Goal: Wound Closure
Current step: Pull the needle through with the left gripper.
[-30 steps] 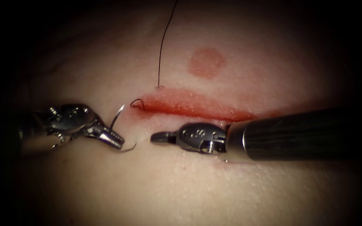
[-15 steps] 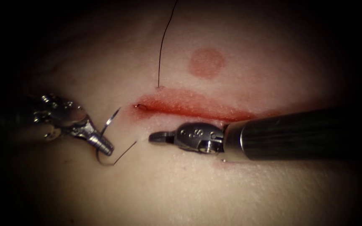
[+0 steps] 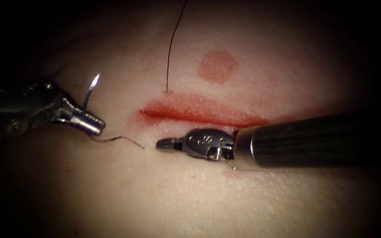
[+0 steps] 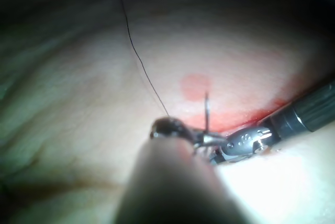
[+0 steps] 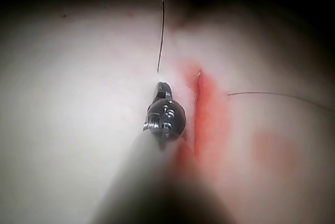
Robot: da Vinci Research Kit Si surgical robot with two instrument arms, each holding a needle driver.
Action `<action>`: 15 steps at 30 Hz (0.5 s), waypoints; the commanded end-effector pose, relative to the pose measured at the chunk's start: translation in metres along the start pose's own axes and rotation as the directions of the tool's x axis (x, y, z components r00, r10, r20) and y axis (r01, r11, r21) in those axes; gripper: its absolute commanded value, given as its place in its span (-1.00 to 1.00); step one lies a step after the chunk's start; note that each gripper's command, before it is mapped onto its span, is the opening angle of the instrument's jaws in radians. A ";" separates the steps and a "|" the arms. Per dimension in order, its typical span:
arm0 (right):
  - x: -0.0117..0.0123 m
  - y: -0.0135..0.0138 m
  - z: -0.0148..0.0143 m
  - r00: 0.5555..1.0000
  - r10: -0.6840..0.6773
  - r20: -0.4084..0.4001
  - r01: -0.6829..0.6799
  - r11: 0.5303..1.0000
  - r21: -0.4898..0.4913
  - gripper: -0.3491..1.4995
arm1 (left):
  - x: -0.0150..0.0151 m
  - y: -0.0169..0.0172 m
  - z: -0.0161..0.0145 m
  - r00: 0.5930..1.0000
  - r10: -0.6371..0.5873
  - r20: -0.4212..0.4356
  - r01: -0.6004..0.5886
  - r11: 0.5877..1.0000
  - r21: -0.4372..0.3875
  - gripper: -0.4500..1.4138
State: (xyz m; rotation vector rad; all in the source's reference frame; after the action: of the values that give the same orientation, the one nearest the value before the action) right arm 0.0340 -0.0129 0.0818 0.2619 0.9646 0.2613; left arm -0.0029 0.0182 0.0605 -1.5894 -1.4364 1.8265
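Left arm's tool: the small silver wristed needle driver (image 3: 94, 124) comes in from the endoscope view's left, its dark shaft low and near level, jaws pointing right and slightly down.
Left jaws: closed on the thin curved steel needle (image 3: 90, 91) near its rear end; the pointed tip stands up above the jaws, free of the pale tissue (image 3: 190, 194).
Right arm's tool: the silver needle driver (image 3: 164, 143) on its thick dark ribbed shaft reaches in from the right, nearly level, tip pointing left.
Right jaws: closed together, holding nothing.
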 end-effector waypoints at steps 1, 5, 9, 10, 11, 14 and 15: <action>-0.0004 -0.0004 0.0008 1.000 0.000 -0.001 0.000 1.000 0.003 -1.00 | -0.0002 -0.0008 0.0003 0.999 0.030 -0.013 -0.030 0.999 0.011 -0.89; -0.0001 -0.0007 0.0006 1.000 0.000 -0.001 0.000 1.000 0.002 -1.00 | -0.0002 -0.0019 0.0000 0.964 0.247 -0.101 -0.231 0.962 0.148 -0.89; 0.0005 -0.0010 0.0002 1.000 0.003 0.000 -0.003 1.000 0.002 -1.00 | -0.0001 -0.0033 0.0000 0.922 0.338 -0.189 -0.293 0.928 0.230 -0.89; 0.0007 -0.0011 0.0001 1.000 0.004 -0.003 -0.004 1.000 0.000 -1.00 | -0.0001 -0.0035 0.0000 0.916 0.348 -0.199 -0.298 0.923 0.242 -0.89; 0.0013 -0.0013 -0.0002 1.000 0.008 -0.011 -0.008 1.000 -0.002 -1.00 | 0.0000 -0.0038 0.0001 0.900 0.385 -0.202 -0.327 0.906 0.268 -0.89; 0.0027 -0.0017 -0.0008 0.999 0.016 -0.029 -0.016 1.000 0.002 -1.00 | 0.0000 -0.0047 0.0006 0.872 0.432 -0.228 -0.351 0.879 0.323 -0.89; 0.0028 -0.0018 -0.0008 0.999 0.017 -0.032 -0.017 1.000 0.003 -1.00 | -0.0001 -0.0048 0.0008 0.863 0.447 -0.238 -0.363 0.874 0.323 -0.89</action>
State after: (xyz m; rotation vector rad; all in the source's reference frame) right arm 0.0345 -0.0130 0.0781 0.2653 0.9921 0.2810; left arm -0.0050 0.0197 0.0639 -2.0439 -0.6952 1.7716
